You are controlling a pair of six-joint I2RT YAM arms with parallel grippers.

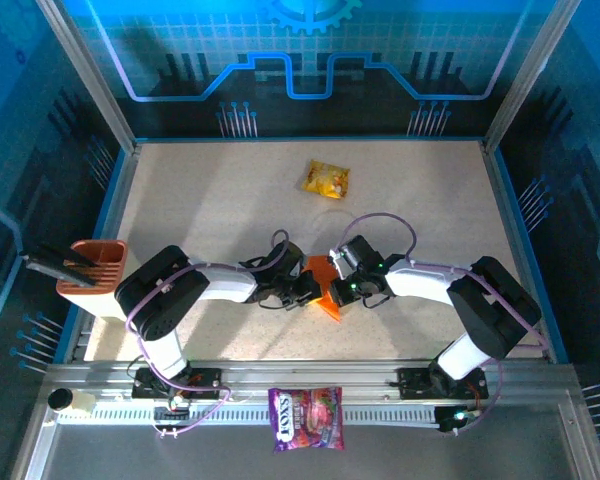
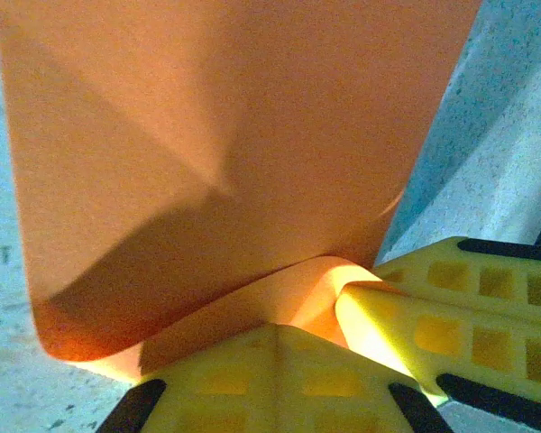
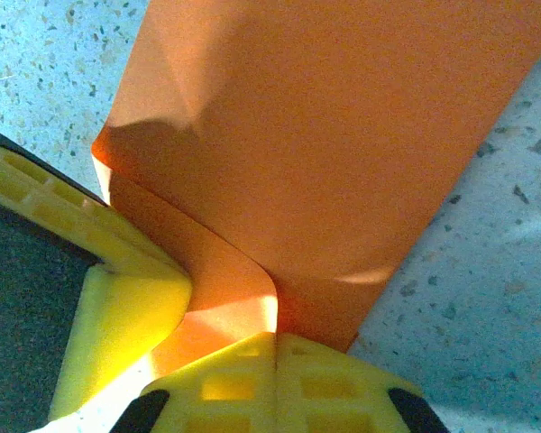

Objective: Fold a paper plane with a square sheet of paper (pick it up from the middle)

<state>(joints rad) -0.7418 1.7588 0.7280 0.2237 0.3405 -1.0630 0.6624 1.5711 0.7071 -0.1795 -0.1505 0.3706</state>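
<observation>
Left gripper [image 2: 275, 354] and right gripper [image 3: 275, 359], side by side, both pinched tight on creased square sheet of paper [image 2: 207, 162]; snack packet [image 1: 325, 180] well beyond it.

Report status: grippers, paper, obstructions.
Left gripper shut on the orange paper. Right gripper shut on it too, close alongside. Paper creased, fold unfinished. Snack packet, purple bag well apart.

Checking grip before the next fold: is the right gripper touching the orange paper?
Touching. In the right wrist view the right gripper has its jaws shut on the orange paper, whose folded edge runs straight in between them, no gap.
</observation>
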